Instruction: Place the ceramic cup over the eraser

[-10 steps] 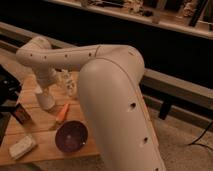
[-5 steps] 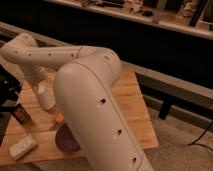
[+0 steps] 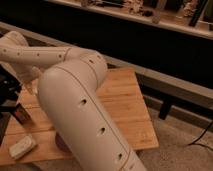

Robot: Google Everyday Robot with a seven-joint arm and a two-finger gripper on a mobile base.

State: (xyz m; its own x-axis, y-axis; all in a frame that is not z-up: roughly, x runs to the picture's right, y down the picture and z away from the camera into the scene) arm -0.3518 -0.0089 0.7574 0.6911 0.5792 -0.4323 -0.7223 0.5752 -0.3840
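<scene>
Wooden table (image 3: 125,100); bulky arm (image 3: 80,115) hides ceramic cup and gripper.

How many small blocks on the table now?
2: eraser at the left edge; pale block just in front of it. The arm may hide more, and hides the gripper at far left.

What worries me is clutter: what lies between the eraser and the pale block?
Only bare tabletop between eraser and pale block, in the camera view; the claw sits beyond the eraser.
</scene>
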